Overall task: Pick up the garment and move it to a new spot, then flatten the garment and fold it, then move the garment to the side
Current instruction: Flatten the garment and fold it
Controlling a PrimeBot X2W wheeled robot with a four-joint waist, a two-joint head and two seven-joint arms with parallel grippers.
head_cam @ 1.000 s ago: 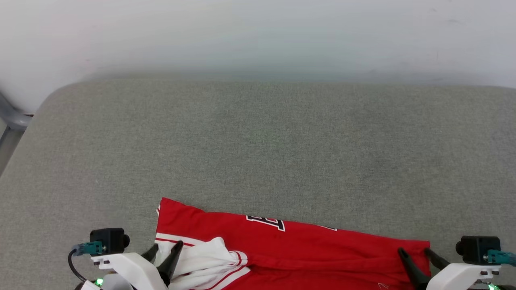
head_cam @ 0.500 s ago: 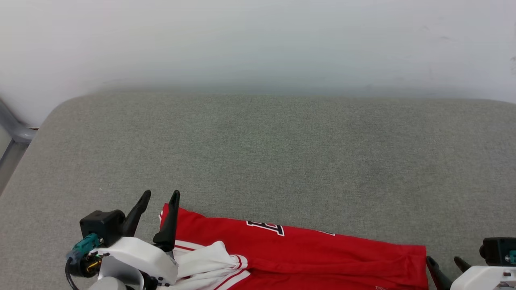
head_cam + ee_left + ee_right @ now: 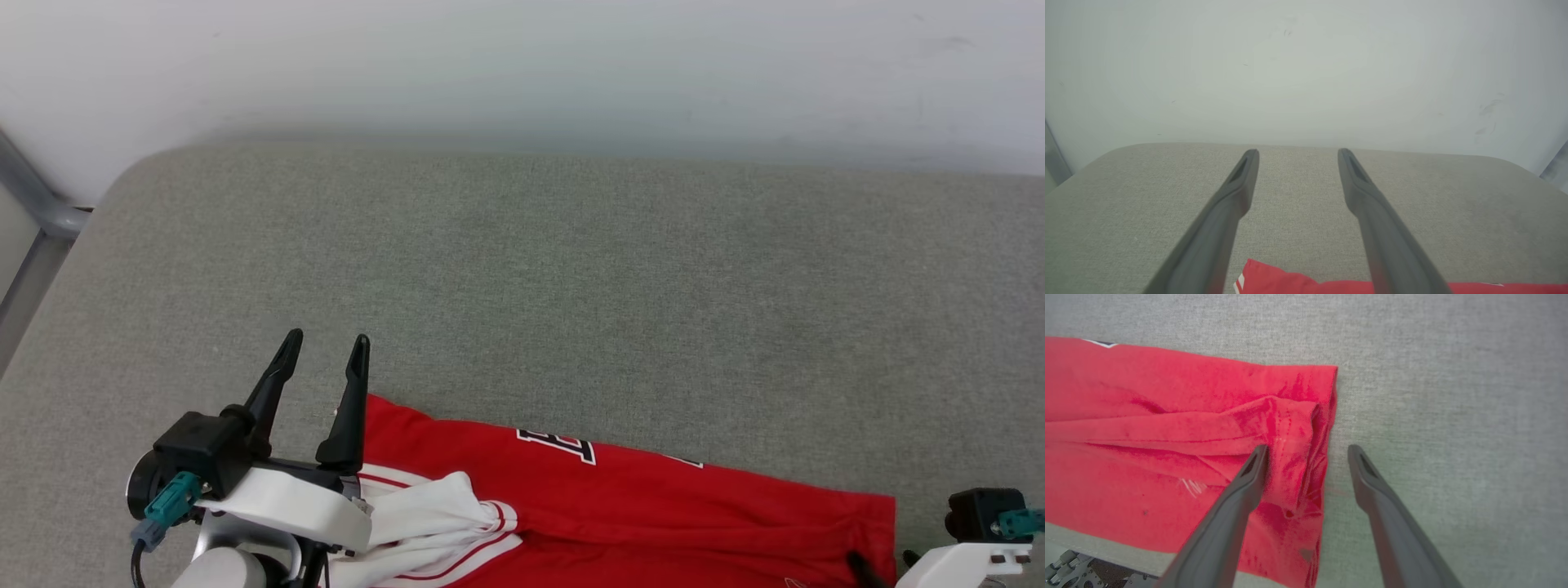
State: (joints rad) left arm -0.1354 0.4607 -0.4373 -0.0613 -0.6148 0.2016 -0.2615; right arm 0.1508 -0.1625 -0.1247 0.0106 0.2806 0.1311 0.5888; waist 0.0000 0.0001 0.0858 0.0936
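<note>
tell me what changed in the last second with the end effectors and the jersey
The left end effector left the white sleeve of the garment, rising forward, and is open over the grey mat. The right end effector lowered to straddle the right hem, open. The head camera shifted slightly. The garment stayed folded in place.

Garment (image 3: 653, 514) flat along near edge of padded surface (image 3: 571, 286), wall (image 3: 522, 65) behind; left gripper (image 3: 326, 336) at garment's left end, right gripper (image 3: 1307, 447) straddling its right edge
</note>
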